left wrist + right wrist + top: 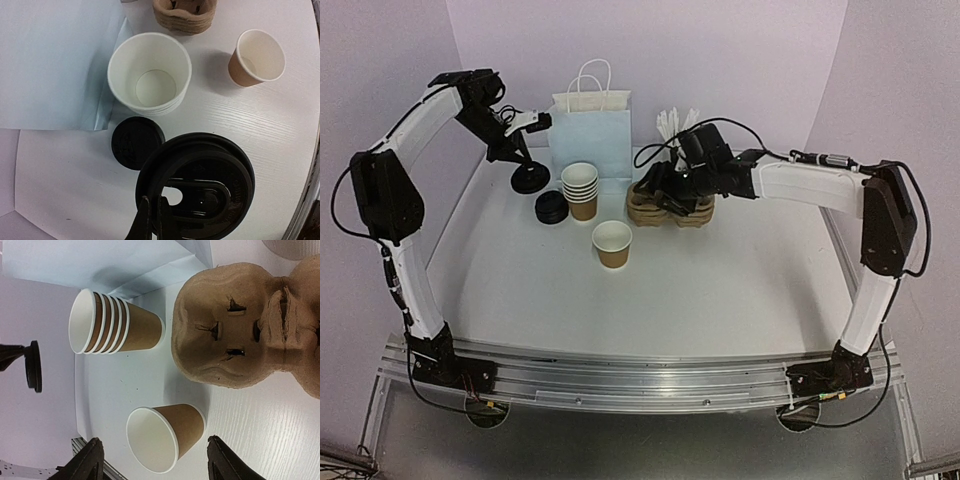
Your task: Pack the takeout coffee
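Observation:
The single brown paper cup (612, 243) stands upright, open and lidless, in the middle of the table; it also shows in the left wrist view (256, 57) and in the right wrist view (165, 437). My left gripper (525, 165) is shut on the rim of one black lid (530, 181) and holds it above the table at the back left, near the lid pile. In the left wrist view the gripper (155, 202) pinches the lid (200, 182). My right gripper (658, 190) hovers over the cup carriers, open and empty (157, 465), with the single cup between its fingers in view.
A pile of black lids (552, 208) lies beside a nested stack of cups (580, 188). A pale blue paper bag (592, 130) stands behind them. Stacked brown pulp cup carriers (670, 207) sit to the right of the cups, with white utensils (672, 122) behind.

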